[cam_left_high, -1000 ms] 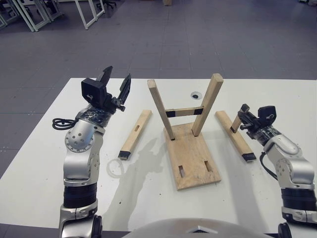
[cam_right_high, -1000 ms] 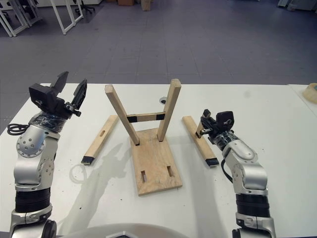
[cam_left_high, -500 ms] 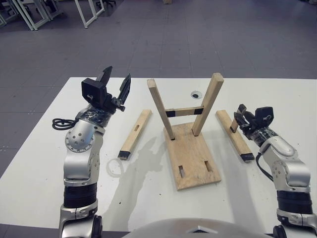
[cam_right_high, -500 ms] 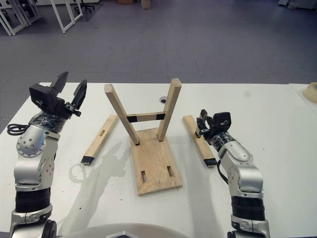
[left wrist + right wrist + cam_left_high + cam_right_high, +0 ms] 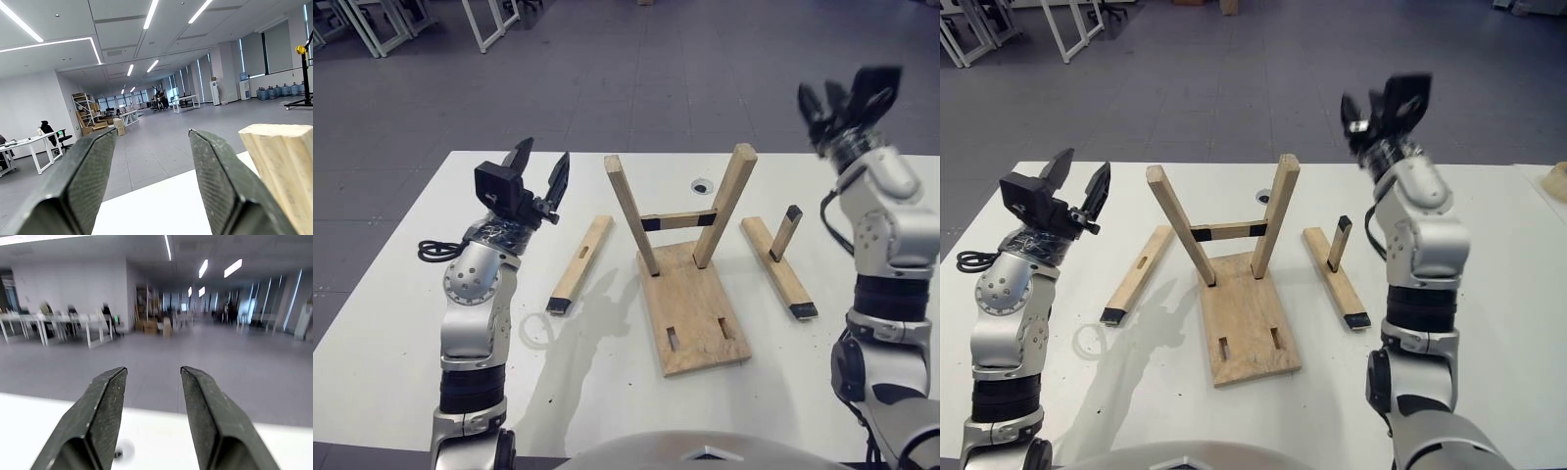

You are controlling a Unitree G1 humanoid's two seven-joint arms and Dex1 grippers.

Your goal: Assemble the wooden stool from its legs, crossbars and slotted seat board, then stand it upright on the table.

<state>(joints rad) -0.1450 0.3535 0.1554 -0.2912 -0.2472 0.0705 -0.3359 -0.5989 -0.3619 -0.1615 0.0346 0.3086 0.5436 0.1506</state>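
Note:
The slotted seat board (image 5: 697, 315) lies flat mid-table. Two legs (image 5: 631, 217) (image 5: 725, 204) stand in its far slots, joined by a crossbar (image 5: 677, 221). One loose leg (image 5: 579, 260) lies to the board's left, another (image 5: 779, 266) to its right. A short crossbar (image 5: 785, 233) stands tilted with its lower end on that right loose leg. My left gripper (image 5: 540, 176) is open and empty, held above the table left of the standing legs; a leg's top (image 5: 283, 161) shows beside its fingers. My right gripper (image 5: 848, 98) is open and empty, raised high above the table's right side.
A black cable (image 5: 434, 249) loops from my left arm's wrist. The cable's ring-shaped shadow falls on the table in front of the left loose leg. A round hole (image 5: 702, 185) is in the tabletop behind the stool parts. Grey floor lies beyond the far edge.
My right gripper has let go of the short crossbar and risen high above the table. The crossbar stays leaning on the right loose leg. The left arm has barely moved.

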